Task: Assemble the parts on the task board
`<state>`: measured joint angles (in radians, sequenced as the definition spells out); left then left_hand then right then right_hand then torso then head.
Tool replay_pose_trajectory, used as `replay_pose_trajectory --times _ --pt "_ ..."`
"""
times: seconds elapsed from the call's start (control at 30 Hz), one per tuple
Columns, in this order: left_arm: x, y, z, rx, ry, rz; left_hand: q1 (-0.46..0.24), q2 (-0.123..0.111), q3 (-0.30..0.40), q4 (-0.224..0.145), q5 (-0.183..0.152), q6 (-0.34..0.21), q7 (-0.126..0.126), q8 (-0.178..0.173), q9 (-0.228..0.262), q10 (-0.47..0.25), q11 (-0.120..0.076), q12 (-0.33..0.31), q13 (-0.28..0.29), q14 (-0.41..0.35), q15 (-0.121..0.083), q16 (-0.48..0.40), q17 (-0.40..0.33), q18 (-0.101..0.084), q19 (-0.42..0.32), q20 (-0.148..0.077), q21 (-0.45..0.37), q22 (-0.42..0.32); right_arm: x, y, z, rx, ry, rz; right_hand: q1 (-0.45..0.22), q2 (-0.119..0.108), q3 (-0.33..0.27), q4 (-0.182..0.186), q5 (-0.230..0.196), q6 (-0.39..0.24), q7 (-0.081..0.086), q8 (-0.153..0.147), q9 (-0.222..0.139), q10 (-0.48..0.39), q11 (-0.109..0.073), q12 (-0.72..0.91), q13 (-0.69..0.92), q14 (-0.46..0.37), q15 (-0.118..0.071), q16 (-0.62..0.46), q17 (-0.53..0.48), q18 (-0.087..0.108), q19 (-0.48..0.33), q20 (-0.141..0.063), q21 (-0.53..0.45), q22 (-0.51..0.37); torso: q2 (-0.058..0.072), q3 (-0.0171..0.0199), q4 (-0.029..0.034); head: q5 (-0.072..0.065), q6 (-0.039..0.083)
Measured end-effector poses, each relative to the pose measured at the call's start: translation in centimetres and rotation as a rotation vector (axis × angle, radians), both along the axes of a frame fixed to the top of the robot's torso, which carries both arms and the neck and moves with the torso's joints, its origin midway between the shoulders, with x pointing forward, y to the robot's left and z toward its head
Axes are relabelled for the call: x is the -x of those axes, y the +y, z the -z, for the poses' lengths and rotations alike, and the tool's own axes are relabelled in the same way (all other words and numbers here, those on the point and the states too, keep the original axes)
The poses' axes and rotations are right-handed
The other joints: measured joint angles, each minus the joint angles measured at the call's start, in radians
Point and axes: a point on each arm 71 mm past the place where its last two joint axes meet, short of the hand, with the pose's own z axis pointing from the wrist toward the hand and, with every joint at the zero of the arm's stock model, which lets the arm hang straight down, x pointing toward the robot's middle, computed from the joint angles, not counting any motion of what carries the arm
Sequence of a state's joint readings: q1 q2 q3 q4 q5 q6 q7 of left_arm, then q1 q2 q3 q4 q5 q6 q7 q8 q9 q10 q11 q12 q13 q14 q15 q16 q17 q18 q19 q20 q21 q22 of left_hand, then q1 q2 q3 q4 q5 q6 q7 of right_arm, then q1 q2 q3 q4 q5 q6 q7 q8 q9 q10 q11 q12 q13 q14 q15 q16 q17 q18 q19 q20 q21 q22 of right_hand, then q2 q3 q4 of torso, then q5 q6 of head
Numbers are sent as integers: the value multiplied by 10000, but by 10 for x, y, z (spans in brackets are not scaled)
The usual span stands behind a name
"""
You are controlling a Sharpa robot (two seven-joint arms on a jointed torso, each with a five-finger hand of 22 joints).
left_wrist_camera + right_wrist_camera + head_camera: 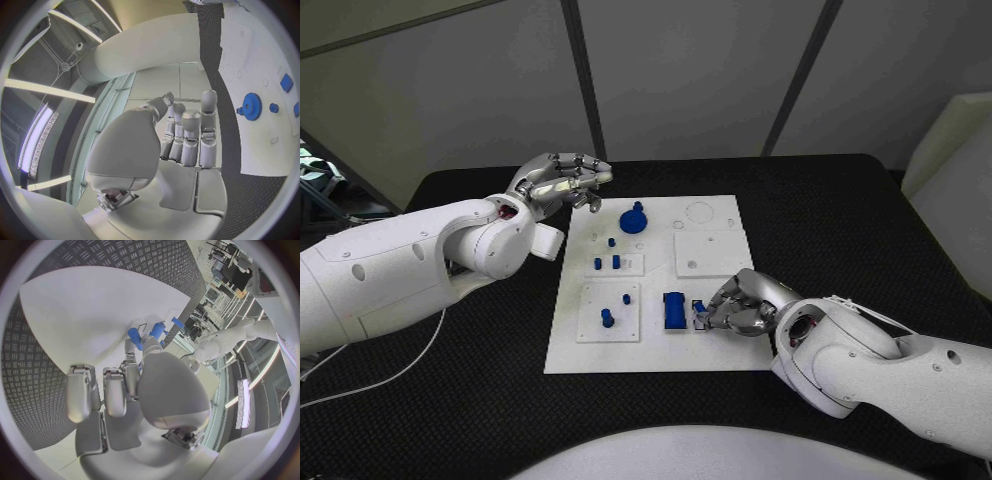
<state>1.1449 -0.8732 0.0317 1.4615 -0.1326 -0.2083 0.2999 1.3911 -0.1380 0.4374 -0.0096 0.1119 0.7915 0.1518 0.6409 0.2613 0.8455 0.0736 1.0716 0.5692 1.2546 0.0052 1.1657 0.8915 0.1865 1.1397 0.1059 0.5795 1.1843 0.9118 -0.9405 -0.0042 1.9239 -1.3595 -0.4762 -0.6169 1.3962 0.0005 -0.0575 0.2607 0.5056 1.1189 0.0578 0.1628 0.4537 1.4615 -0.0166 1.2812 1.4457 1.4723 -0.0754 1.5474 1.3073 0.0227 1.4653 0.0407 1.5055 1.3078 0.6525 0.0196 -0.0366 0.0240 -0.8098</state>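
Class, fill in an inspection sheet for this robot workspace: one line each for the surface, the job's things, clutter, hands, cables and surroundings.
Surface: black table, textured top.
Job's things: white task board in the middle of the table; blue gear near its far end; small blue pegs in its middle; upright blue block near its front, beside the right hand.
Clutter: nothing seen.
Hands: left hand raised over the board's far left corner, fingers curled in, holding nothing. Right hand low on the board, fingers closed on a small blue peg beside the blue block, most likely holding it.
Cables: one thin white cable on the table beneath the left arm.
Surroundings: grey panel walls behind the table.
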Motion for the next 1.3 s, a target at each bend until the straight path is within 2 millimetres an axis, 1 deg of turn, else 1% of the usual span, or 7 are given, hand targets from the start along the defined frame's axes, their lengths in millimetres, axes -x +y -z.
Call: replay_pose_trajectory --times 0.33,0.43,0.73,0.8,0.83,1.07,1.3 --pt "0 0 0 1 8 12 0 0 0 0 0 0 0 0 0 1 0 0 0 0 0 0 0 -1 0 0 0 0 -3 4 3 68 189 -39 -672 -141 -161 254 233 299 -123 193 245 36 -36 45 -955 -37 -36 0 0 1 23 -23 0 -1 -2 7 -12 0 -1" --pt "0 0 0 0 11 14 0 0 0 0 0 0 0 0 0 0 0 0 0 0 0 0 0 0 0 0 0 -1 -3 5 3 95 211 -51 -824 -92 -210 287 376 372 -195 310 353 69 -71 46 -1082 -73 -72 0 0 1 1 -73 0 -1 -4 11 -12 0 -7" --pt "0 0 0 -5 23 14 0 0 0 0 0 0 0 0 -1 0 0 0 1 0 0 0 1 0 0 0 0 -1 -3 6 4 163 226 -63 -1419 -32 -535 306 416 460 -218 537 608 70 -141 47 -1418 -72 -142 0 7 1 2 -142 0 -1 -7 12 -12 -5 -8" --pt "0 0 0 -7 27 15 0 0 0 0 0 0 0 0 -1 1 0 0 1 0 0 0 1 0 0 0 0 -1 -3 6 4 168 214 -65 -1682 17 -665 298 147 461 -219 578 665 71 -141 44 -1433 -72 -142 0 7 1 2 -142 0 -1 -8 12 -12 -7 -8" --pt "0 0 0 -8 30 14 0 0 4 4 0 -22 22 42 1 -19 20 0 -10 0 0 0 -6 0 0 0 0 5 -3 6 4 170 206 -64 -1860 63 -751 299 -159 461 -219 630 704 72 -142 42 -1429 -72 -143 0 7 1 2 -142 0 -2 -7 12 -12 -10 -8" --pt "0 0 0 -12 43 19 54 54 28 28 0 -37 36 74 8 -35 36 0 -33 0 0 0 -24 0 0 0 0 17 -3 6 4 188 130 -71 -2069 183 -1021 287 -1352 476 -231 736 895 89 -158 68 -1373 -74 -144 0 6 1 1 -142 0 -2 -7 12 -13 -25 -13" --pt "0 0 0 -18 55 17 54 54 28 28 0 -37 36 74 7 -35 36 0 -32 0 0 0 -23 0 0 0 0 16 -3 2 2 206 -12 -116 -2068 183 -1261 251 -2141 396 -238 839 1041 89 -159 75 -1373 -75 -145 0 5 1 1 -141 0 -3 -7 12 -15 -13 -12"
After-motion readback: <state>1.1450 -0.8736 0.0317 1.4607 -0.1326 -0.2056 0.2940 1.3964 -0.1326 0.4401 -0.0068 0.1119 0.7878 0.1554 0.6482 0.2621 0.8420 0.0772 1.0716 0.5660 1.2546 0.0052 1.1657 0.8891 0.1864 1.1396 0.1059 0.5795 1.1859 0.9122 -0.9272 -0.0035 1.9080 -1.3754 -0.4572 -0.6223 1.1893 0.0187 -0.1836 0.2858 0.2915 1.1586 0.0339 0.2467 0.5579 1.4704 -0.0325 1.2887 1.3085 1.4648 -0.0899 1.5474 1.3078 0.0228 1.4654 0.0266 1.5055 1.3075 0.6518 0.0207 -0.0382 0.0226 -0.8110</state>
